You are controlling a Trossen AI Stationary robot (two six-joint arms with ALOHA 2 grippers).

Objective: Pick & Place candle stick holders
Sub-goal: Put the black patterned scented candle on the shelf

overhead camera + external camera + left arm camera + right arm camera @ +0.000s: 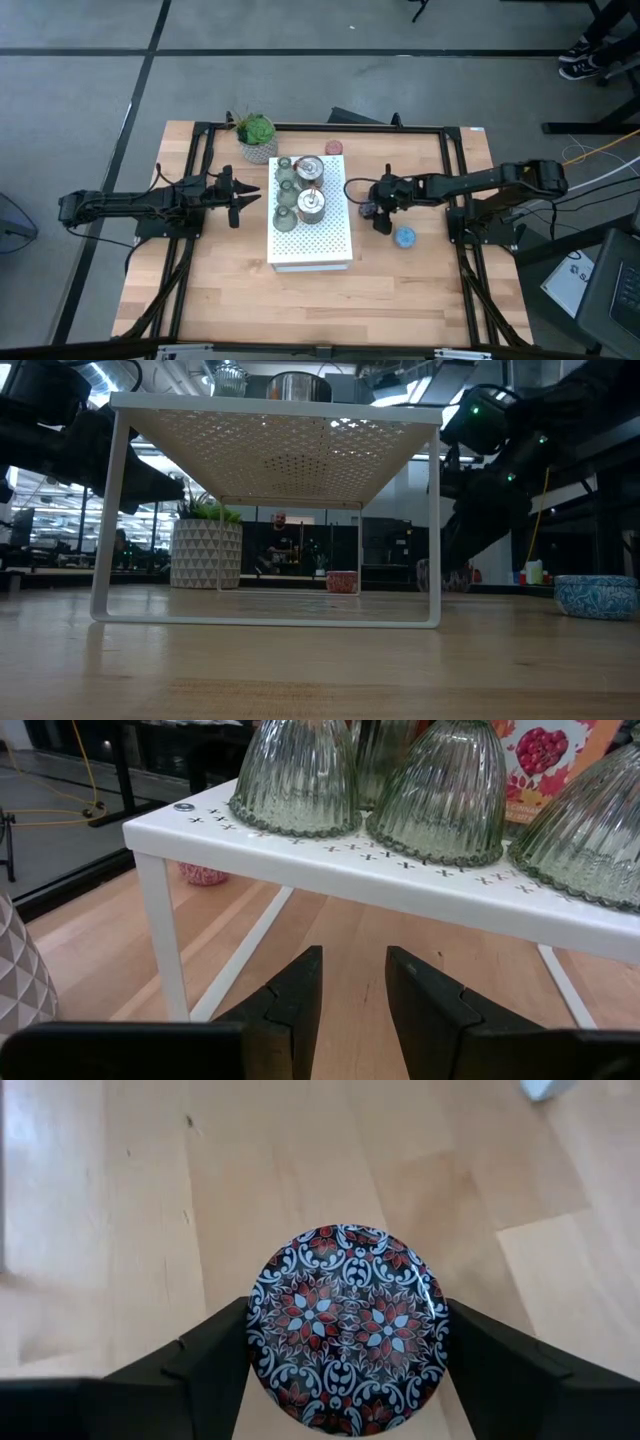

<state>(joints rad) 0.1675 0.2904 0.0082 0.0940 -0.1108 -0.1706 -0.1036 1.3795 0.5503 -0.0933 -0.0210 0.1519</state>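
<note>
The purple holder [346, 1328], round and patterned with red and white flowers on dark scrollwork, sits between the two fingers [190, 1370] of the right hand [377, 211]; both fingers press against its sides, pinching it. In the high view this hand and the holder are just beside the right edge of the white perforated box [335, 245], above the table [230, 300].

The blue holder [404, 237] stands on the table to the right of the box, near the right hand. The pink holder [334, 148] stands at the far edge of the box.

On top of the box are three olive-green ribbed glass holders [296, 775], mouth down, in a row along its left side, and two silvery metal holders [311, 203] beside them toward the middle.

The left hand [246, 196] hovers just left of the box, level with the row of glass holders. Its fingers [290, 1005] are slightly spread, with a narrow gap, and hold nothing.

A green plant in a white pot [257, 136] stands at the far left corner of the box.
</note>
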